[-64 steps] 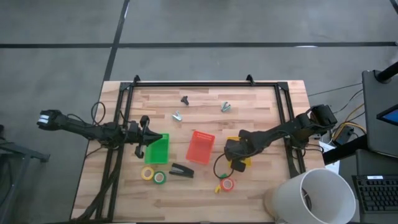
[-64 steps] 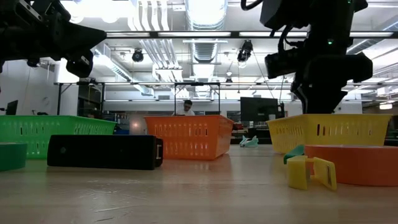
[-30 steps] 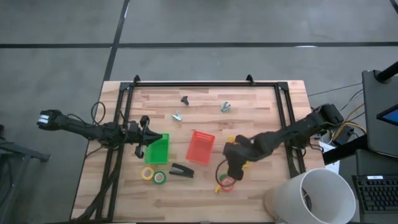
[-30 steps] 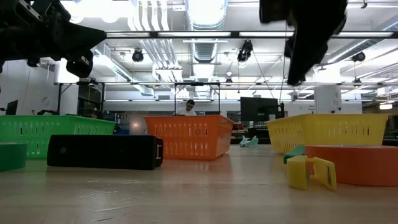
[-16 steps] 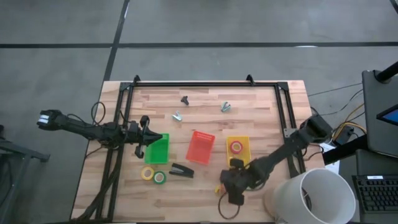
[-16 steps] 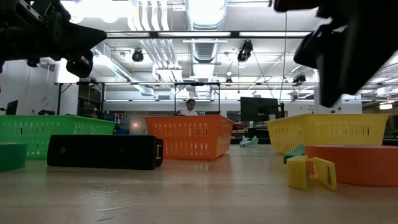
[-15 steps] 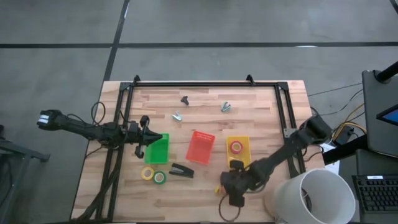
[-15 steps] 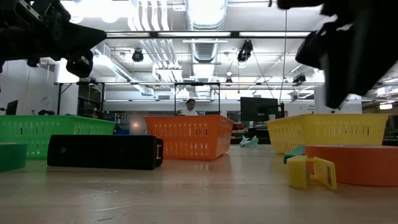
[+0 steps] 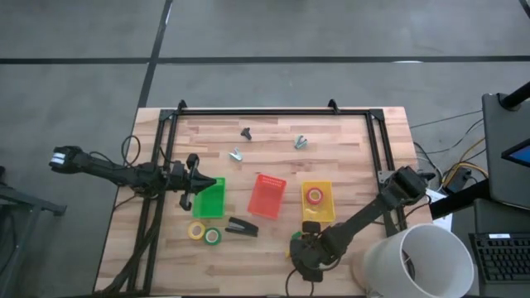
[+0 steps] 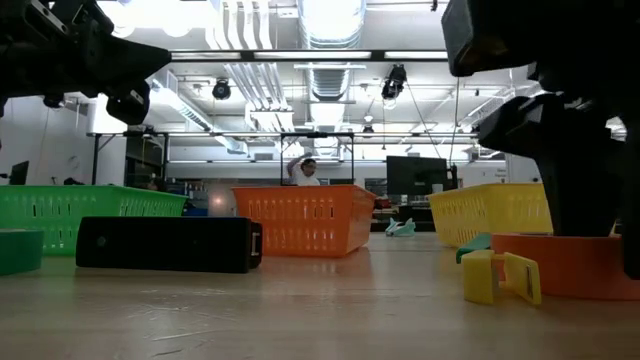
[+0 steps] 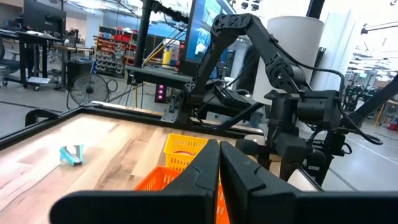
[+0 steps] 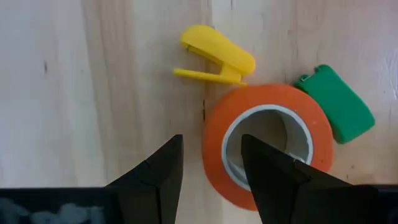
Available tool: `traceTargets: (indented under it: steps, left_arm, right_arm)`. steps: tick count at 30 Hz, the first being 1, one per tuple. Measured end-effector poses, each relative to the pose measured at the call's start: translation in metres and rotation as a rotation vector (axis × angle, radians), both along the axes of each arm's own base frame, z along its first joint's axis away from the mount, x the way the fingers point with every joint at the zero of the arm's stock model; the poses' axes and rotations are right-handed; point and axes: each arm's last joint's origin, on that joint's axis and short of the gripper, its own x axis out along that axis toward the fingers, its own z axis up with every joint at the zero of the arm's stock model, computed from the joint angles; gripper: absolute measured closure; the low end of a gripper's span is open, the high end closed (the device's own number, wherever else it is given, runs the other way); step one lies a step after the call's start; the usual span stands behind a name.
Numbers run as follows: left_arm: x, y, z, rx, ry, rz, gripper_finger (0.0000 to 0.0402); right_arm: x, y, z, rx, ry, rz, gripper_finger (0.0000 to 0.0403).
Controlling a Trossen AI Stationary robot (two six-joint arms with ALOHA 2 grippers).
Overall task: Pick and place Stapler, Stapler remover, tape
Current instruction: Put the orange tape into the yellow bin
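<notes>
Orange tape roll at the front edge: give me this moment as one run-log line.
right gripper: open, above orange tape roll, not gripping | yellow stapler remover and green stapler remover beside roll | left gripper: shut, by green bin

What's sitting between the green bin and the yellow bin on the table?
The red bin sits between the green bin and the yellow bin; the high view shows it plainly, and the low view shows the same order.

A green bin (image 9: 209, 199), orange bin (image 9: 267, 197) and yellow bin (image 9: 316, 202) sit on the wooden table (image 9: 348, 145).
</notes>
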Motion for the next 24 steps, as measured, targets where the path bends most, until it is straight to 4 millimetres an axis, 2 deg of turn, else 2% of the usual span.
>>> traceTargets:
  steps: [5, 10, 15, 20, 24]
  left_arm:
    - [0.0, 0.0, 0.0, 0.0, 0.0, 0.0, 0.0385]
    - [0.0, 0.0, 0.0, 0.0, 0.0, 0.0, 0.0385]
    - [0.0, 0.0, 0.0, 0.0, 0.001, 0.0, 0.0385]
    - [0.0, 0.0, 0.0, 0.0, 0.0, 0.0, 0.0385]
    - [0.0, 0.0, 0.0, 0.0, 0.0, 0.0, 0.0385]
  right_arm:
    - [0.002, 0.001, -0.002, -0.005, 0.005, 0.005, 0.0285]
    - [0.003, 0.002, 0.005, 0.005, -0.014, 0.018, 0.0337]
    - [0.003, 0.0, 0.03, 0.04, -0.073, 0.025, 0.0371]
    - [-0.002, -0.008, 0.064, 0.055, -0.162, 0.007, 0.0363]
    - [-0.014, -0.02, 0.093, -0.013, -0.238, -0.017, 0.0358]
